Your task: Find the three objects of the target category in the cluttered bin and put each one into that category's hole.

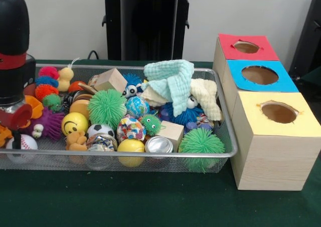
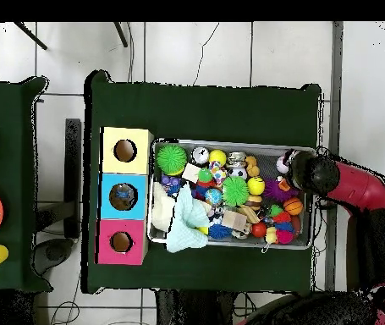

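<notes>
The arm's gripper [image 1: 14,117] hung over the left end of the mesh bin [image 1: 226,117], and whether it gripped anything couldn't be told. The bin was packed with toys, so the search looked barely begun. The red, blue and yellow holes [image 1: 260,75] sat at right, apparently unfilled.

bin [image 1: 226,136] packed w/ toys, cloth [image 1: 173,81] heaped on top, box holes [image 1: 260,75] clear

Front view: wire bin [image 1: 220,156] w/ toys at left; three-hole box row [image 1: 273,154] just beside, at right; cloth [image 1: 173,81] atop toys.
</notes>
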Controlling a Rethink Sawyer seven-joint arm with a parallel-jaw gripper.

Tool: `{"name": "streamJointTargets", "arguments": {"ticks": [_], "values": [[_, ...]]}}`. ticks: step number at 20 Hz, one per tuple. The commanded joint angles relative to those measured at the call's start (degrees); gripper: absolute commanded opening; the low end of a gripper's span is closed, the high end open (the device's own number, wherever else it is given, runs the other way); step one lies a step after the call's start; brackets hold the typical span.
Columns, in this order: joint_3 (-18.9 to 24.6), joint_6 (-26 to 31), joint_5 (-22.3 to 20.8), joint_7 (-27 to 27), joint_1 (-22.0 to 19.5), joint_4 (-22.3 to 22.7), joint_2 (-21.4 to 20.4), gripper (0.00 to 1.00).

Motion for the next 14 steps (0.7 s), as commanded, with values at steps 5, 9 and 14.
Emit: {"name": "streamJointTargets", "arguments": {"ticks": [5,9,14], "values": [[7.18,11.37,-3.50,-17.88,-1.98,6.00,-2.27,1.00],[7.73,10.56,-4.34,-16.86,-2.00,6.54,-1.74,1.00],[8.49,7.45,-5.36,-15.57,-2.43,6.49,0.90,1.00]]}}
